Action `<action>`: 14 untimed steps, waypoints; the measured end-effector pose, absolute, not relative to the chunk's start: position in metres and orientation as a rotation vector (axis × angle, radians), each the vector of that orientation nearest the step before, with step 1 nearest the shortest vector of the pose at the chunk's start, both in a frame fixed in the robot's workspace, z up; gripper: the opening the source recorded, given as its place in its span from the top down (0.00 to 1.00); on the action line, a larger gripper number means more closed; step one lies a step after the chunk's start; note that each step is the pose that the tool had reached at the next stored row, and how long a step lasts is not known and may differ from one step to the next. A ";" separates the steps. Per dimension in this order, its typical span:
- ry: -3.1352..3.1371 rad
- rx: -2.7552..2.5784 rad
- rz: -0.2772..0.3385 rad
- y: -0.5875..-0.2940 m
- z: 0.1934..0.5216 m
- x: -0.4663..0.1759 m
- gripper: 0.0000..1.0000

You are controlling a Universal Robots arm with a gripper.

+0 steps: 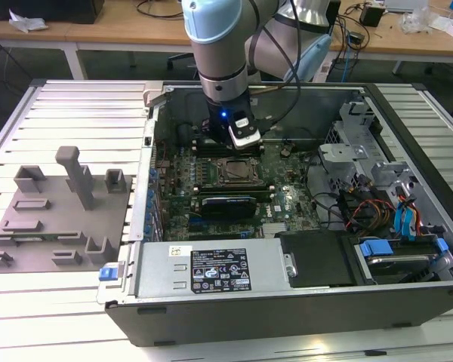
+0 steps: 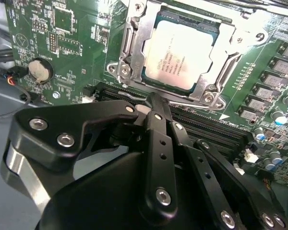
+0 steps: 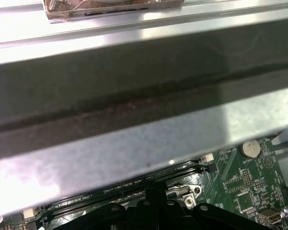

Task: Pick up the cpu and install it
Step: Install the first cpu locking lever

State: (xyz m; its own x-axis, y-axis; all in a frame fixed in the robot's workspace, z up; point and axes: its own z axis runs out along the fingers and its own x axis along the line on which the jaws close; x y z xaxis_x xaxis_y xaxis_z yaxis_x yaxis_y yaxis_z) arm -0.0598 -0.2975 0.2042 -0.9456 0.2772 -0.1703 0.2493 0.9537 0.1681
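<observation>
Nearest the lens in the second wrist view is the gripper [image 2: 156,103] itself, its black links converging to a tip where the fingers appear drawn together with nothing between them, though the tip is seen from behind and a narrow gap cannot be ruled out. Just beyond that tip run the dark memory slots [image 2: 201,124], and directly past them sits the socket frame [image 2: 129,45] with the cpu [image 2: 180,55] lying flat inside it, pale metal top up, apart from the gripper and not touched by it. Judged from that, the pick-up and the placing look done: the chip is seated in its recess. What remains is hard to call, since the metal frame surrounds the chip but whether it is latched down does not show. Off to one side of the tip a round coin battery [image 2: 41,70] sits on the green motherboard [image 2: 77,52]. The first wrist view gives none of the chip; beyond the gripper's black edge it catches the same slots, the battery [image 3: 250,149] and, farther out, the grey wall of the computer case [image 3: 134,158]. The exterior view supplies what both wrist cameras lack: the arm [image 1: 219,45] reaching down into the open case [image 1: 302,302], the gripper [image 1: 245,139] hanging just above and behind the socket [image 1: 236,172], and, well apart from it on the slatted table [image 1: 60,317], a grey fixture tray [image 1: 57,215] of blocks and posts.
</observation>
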 end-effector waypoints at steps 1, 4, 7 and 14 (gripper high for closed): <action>2.911 0.411 0.213 -0.298 0.204 -0.060 0.89; 2.902 0.459 0.208 -0.297 0.204 -0.060 0.89; 2.898 0.480 0.208 -0.297 0.204 -0.062 0.89; 2.896 0.490 0.207 -0.296 0.204 -0.063 0.89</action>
